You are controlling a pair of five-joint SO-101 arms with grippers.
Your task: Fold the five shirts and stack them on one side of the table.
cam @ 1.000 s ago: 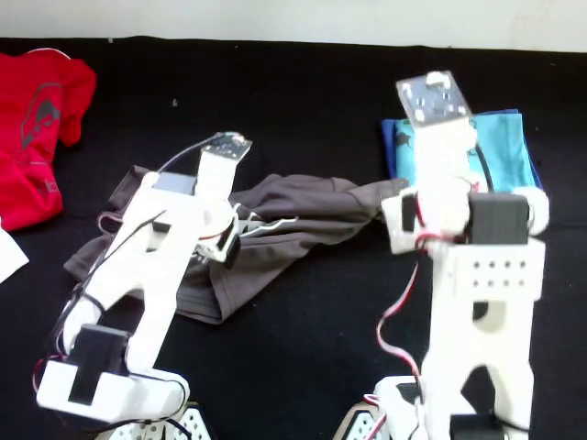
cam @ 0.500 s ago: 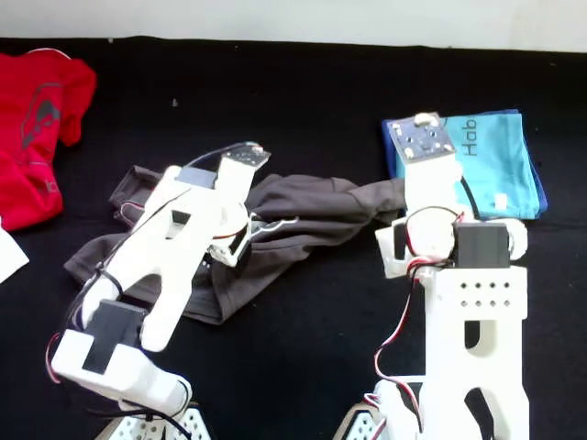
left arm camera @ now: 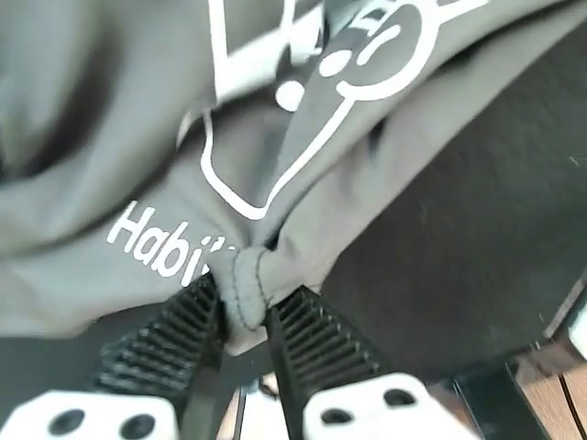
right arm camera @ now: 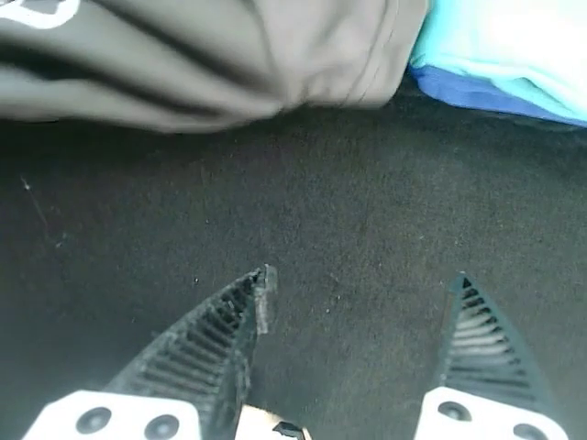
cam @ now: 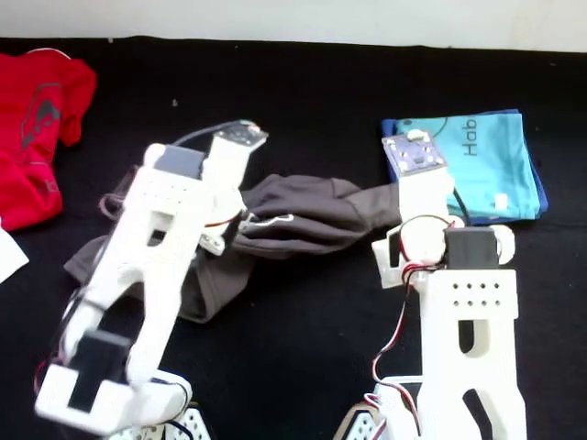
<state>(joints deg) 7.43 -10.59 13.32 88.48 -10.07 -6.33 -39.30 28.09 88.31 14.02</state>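
Observation:
A crumpled grey shirt point(cam: 293, 215) with white print lies across the middle of the black table. My left gripper point(left arm camera: 246, 316) is shut on a pinched fold of the grey shirt point(left arm camera: 275, 137), at the garment's left part in the high view. My right gripper point(right arm camera: 362, 293) stands open over bare black cloth, just short of the grey shirt's point(right arm camera: 202, 64) right end. A folded stack with a turquoise shirt point(cam: 486, 165) on top lies at the right; its turquoise and blue edge point(right arm camera: 514, 64) is beyond the right gripper. A red shirt point(cam: 37, 119) lies unfolded at the far left.
A scrap of white paper point(cam: 7, 257) lies at the left edge. The black tablecloth point(cam: 303, 101) runs back to a pale wall. Both white arms point(cam: 156, 266) rise from bases at the table's near edge.
The left gripper has closed on its fold of grey shirt. The right arm has come down lower, leaving the shirt's right end lying on the table.

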